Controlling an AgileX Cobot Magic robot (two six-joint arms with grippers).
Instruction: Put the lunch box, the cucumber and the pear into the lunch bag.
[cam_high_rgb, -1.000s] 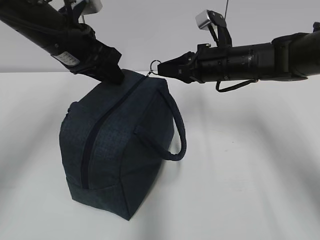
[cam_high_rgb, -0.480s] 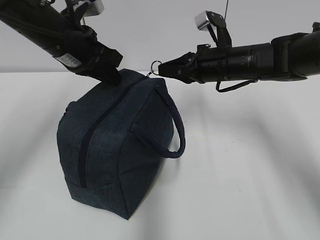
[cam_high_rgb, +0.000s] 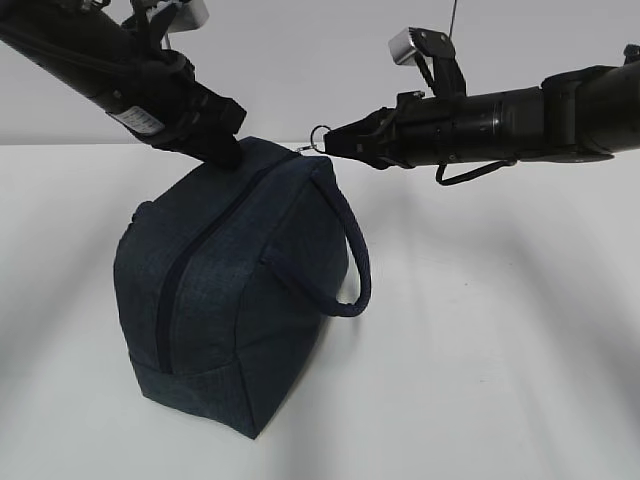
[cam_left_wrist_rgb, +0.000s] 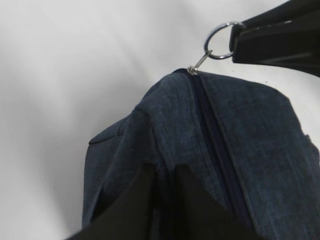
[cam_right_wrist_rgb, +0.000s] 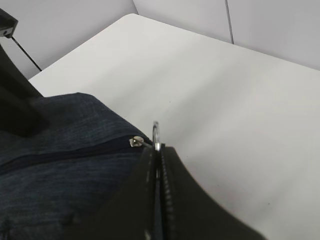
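Moved: left claw (cam_high_rgb: 222, 152) has pinched lunch bag (cam_high_rgb: 235, 290) top fabric | right claw (cam_high_rgb: 335, 143) clenched on ring pull (cam_left_wrist_rgb: 218, 40) | bag zipped, on desk (cam_high_rgb: 500, 330) | risk: ring slips out, or bag lifts instead of unzipping.

Bright even light, soft diffuse shadows on white table (cam_high_rgb: 480, 350), near gripper fingers blurred, no glare
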